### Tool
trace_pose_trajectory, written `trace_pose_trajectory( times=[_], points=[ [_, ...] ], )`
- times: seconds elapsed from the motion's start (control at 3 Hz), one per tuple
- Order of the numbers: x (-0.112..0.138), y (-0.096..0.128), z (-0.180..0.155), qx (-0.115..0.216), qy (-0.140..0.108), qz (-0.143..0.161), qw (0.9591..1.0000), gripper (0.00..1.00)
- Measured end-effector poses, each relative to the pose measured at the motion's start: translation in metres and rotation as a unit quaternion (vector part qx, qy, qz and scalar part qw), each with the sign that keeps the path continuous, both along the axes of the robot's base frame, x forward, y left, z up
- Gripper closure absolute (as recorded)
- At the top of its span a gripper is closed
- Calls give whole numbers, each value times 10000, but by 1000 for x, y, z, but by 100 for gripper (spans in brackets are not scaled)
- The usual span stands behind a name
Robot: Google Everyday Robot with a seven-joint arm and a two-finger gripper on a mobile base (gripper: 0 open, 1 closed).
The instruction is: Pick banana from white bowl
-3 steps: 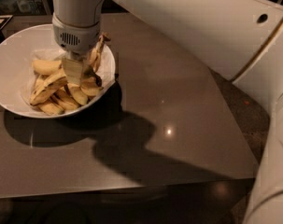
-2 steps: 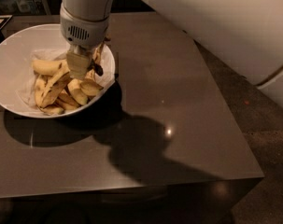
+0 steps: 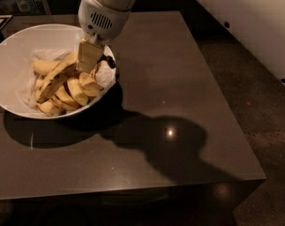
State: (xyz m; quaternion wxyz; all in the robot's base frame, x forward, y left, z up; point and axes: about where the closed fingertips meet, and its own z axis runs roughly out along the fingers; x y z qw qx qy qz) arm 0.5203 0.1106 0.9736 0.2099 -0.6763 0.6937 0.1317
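The white bowl [image 3: 10, 55] sits at the table's far left and holds several yellow bananas. The long slim banana [image 3: 55, 79] with dark streaks lies diagonally across the pile, its upper end running up under my gripper. My gripper [image 3: 89, 56] hangs down from the white wrist [image 3: 102, 13] into the right side of the bowl, right on top of the pile near the rim. A dark stem end [image 3: 109, 61] shows just right of the gripper at the bowl's rim.
The bowl stands on a dark glossy table [image 3: 170, 88] whose right edge and front edge drop to a dark floor [image 3: 264, 102]. My white arm [image 3: 255, 22] runs across the upper right. Dark items [image 3: 1, 22] sit behind the bowl at the far left.
My gripper has shifted a little to the right and up within the bowl, towards the right rim. The arm has swung up out of the lower right part of the view.
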Motion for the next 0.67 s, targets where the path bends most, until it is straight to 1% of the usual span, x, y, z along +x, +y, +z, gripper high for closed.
trace_pose_trajectory(
  times=[0.33, 0.67],
  points=[
    [-12, -14, 7, 448, 8, 134, 9989, 100],
    [-31, -36, 9, 740, -2, -23, 9973, 100]
  ],
)
